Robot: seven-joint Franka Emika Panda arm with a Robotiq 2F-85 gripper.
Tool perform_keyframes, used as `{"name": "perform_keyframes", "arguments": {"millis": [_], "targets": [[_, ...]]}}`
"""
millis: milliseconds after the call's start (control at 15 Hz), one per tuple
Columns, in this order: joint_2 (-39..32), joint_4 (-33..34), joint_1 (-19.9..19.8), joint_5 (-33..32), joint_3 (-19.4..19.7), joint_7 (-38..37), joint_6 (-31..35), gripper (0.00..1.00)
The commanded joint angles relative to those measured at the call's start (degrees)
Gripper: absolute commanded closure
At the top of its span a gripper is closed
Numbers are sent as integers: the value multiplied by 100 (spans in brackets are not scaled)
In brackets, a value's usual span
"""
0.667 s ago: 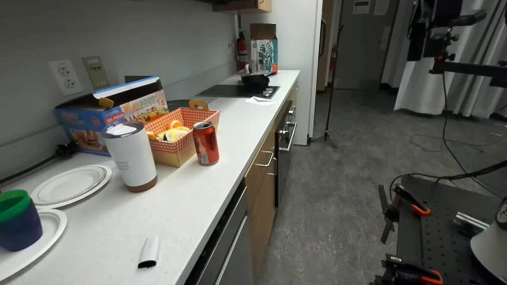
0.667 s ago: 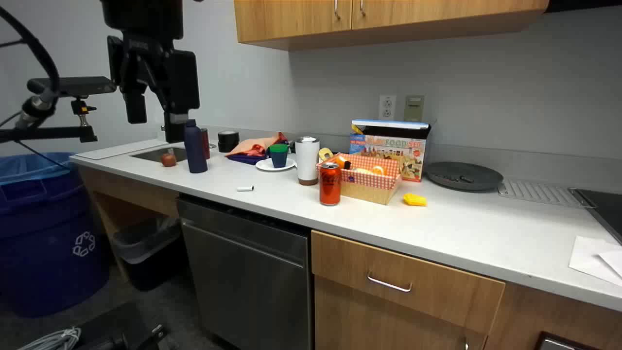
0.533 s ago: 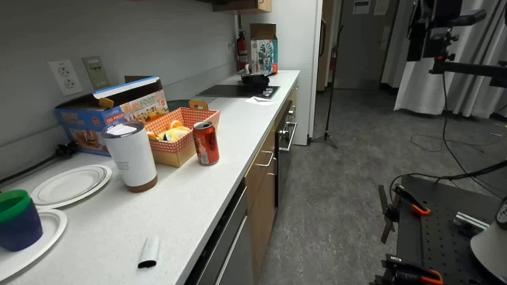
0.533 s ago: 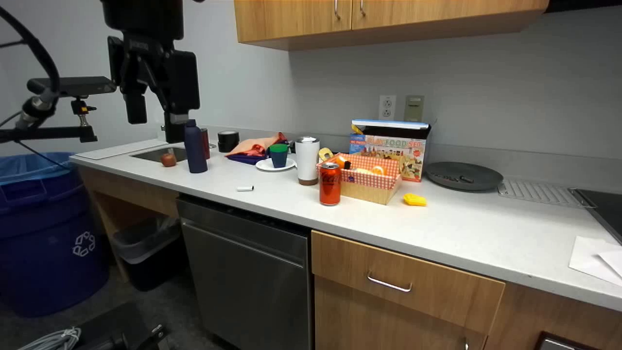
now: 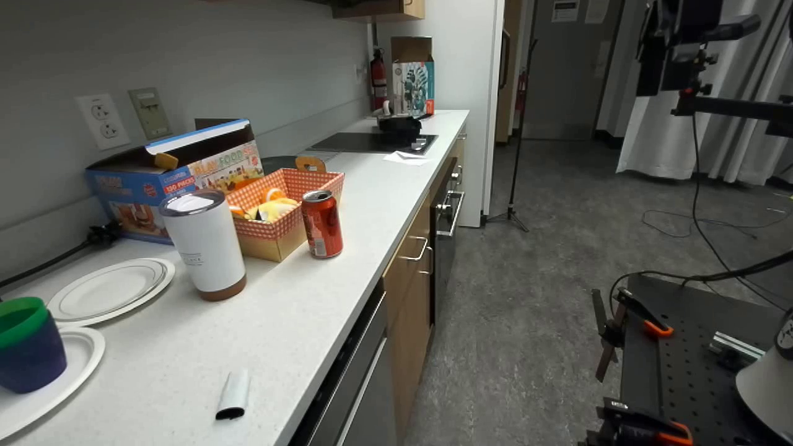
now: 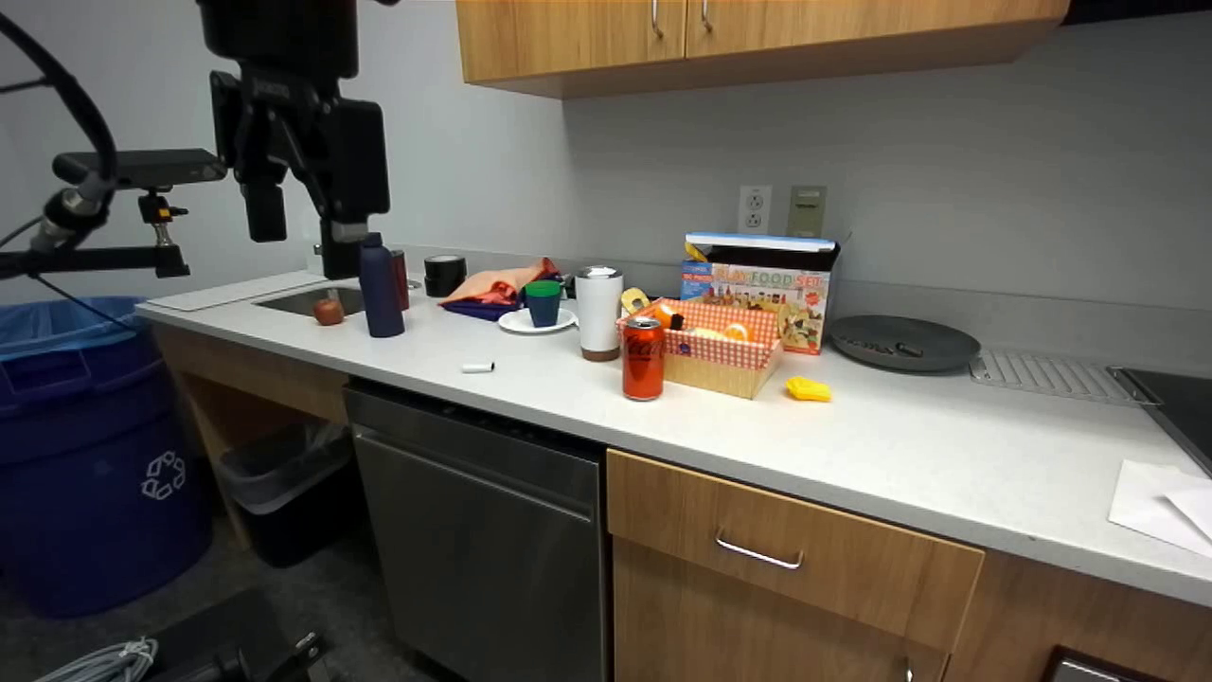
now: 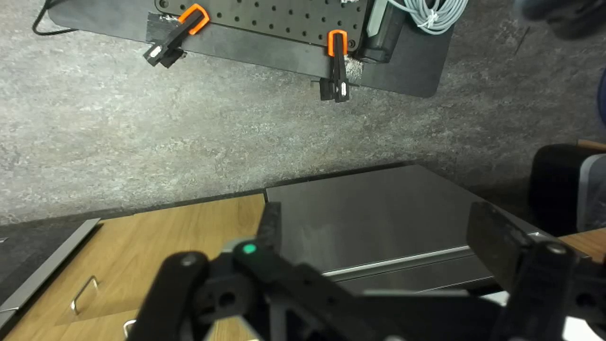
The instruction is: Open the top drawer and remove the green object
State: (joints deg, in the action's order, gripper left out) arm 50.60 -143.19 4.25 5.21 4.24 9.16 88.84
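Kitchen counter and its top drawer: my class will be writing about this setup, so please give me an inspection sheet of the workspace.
Surface: white countertop, items spread along it.
Job's things: top drawer looks shut; small green object, nothing seen.
Clutter: red can and white tumbler upright, checked basket beside them, yellow item lying loose.
Grippers: claw open, nothing seen in its grasp.
Cables: grey cable coil in the wrist view; black cord toward the countertop's rear.
Surroundings: steel-fronted appliance next to the drawer; blue recycling bin; fire extinguisher by the wall.
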Motion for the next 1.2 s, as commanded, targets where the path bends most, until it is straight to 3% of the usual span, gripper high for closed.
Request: {"name": "perform_keyframes", "arguments": {"millis": [0, 600, 1133], "targets": [[9, -2, -147, -28, -122, -148, 33, 0], [206, -325, -703, -238, -707, -1760, 1275, 0], [0, -205, -683, -323, -747, -1908, 1181, 0]]}}
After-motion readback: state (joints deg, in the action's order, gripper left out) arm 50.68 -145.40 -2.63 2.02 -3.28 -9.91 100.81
